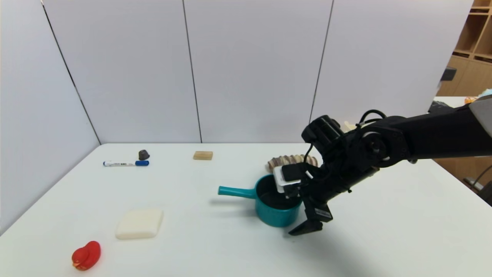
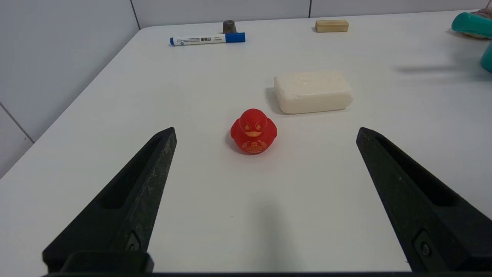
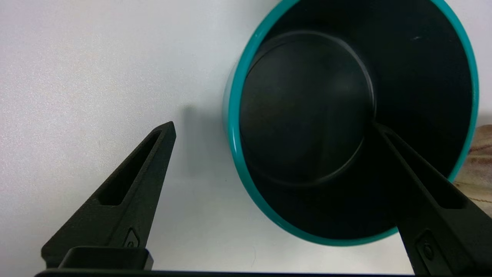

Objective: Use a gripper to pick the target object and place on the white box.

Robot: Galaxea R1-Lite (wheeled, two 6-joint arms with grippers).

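Observation:
The target object, a teal saucepan (image 1: 269, 213) with a dark inside (image 3: 307, 104), stands upright mid-table, its long handle (image 1: 235, 192) pointing left. My right gripper (image 1: 296, 215) hangs over the pan's right side and is open (image 3: 273, 125). One finger reaches down inside the pan; the other (image 1: 305, 227) is outside its wall, apart from the rim. Nothing is held. My left gripper (image 2: 266, 130) is open low over the table's near left part, out of the head view. The pan's handle tip (image 2: 471, 24) shows far off in the left wrist view. The white box is out of view.
A brown ridged shell (image 1: 286, 161) lies just behind the pan. A cream soap-like pad (image 1: 139, 223) and a red duck (image 1: 86, 255) sit front left. A blue-capped marker (image 1: 125, 163), a small dark lump (image 1: 143, 154) and a wooden block (image 1: 203, 155) lie near the back wall.

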